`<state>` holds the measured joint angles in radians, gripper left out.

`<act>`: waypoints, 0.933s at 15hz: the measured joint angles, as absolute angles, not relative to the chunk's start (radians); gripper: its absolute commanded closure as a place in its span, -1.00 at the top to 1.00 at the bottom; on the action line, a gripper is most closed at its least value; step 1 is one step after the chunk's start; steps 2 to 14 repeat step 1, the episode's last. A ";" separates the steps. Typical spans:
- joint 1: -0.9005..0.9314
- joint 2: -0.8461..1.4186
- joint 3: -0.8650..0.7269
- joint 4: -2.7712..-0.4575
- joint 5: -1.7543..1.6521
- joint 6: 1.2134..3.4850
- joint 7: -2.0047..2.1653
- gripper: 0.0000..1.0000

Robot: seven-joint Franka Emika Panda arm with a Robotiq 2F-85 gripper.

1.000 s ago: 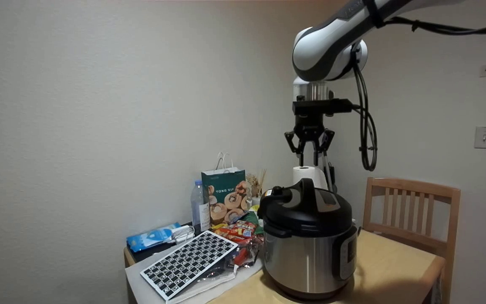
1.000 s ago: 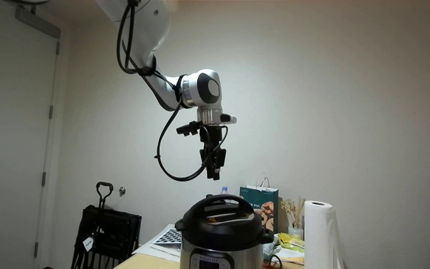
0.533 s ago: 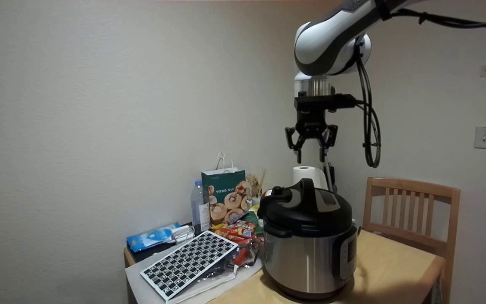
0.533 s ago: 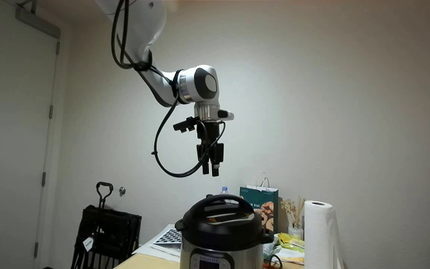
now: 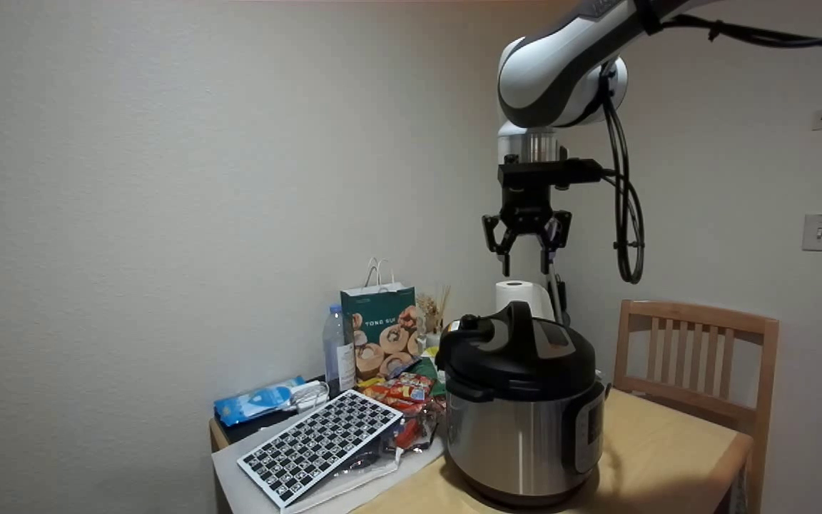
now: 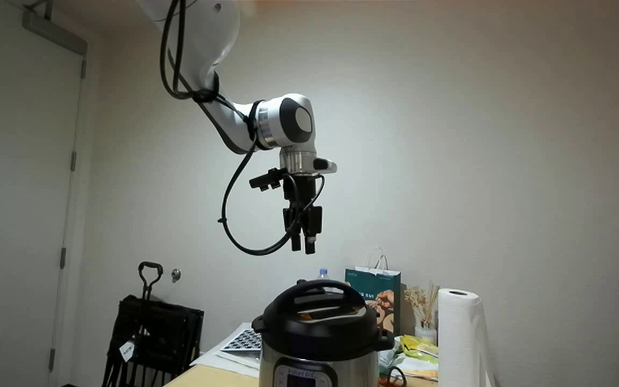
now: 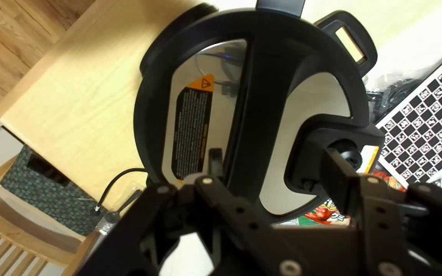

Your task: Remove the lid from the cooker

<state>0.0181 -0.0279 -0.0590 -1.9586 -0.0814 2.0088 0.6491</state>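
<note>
The cooker (image 5: 511, 446) is a squat steel cylinder with a black base, standing on the table; its upper part and front panel show in an exterior view (image 6: 363, 371). The black domed lid (image 5: 561, 371) sits on it, also in an exterior view (image 6: 320, 341). A raised black handle (image 5: 520, 332) crosses the lid's top; in the wrist view the handle (image 7: 267, 88) runs up and down the picture between my fingers. My gripper (image 5: 525, 265) is open and empty, pointing down above the lid with a gap, as in an exterior view (image 6: 303, 244) and the wrist view (image 7: 276, 165).
A paper towel roll (image 6: 462, 338) stands beside the cooker. A green paper bag (image 5: 381, 332), a bottle (image 5: 338, 350), snack packets (image 5: 404, 389) and a checkered board (image 5: 322, 446) lie or stand on the table (image 5: 657, 442). A wooden chair (image 5: 696, 357) is at the table's edge.
Since one second ago the arm has risen slightly and the gripper's fingers have spread wider. Over the last half second nothing has visibly moved. The cooker and lid have stayed in place.
</note>
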 measured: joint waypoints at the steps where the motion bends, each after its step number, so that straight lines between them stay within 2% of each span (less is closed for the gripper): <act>1: 0.018 -0.028 -0.059 -1.959 -0.081 2.009 0.649 0.34; 14: 0.018 -0.028 -0.059 -1.959 -0.081 2.009 0.649 0.34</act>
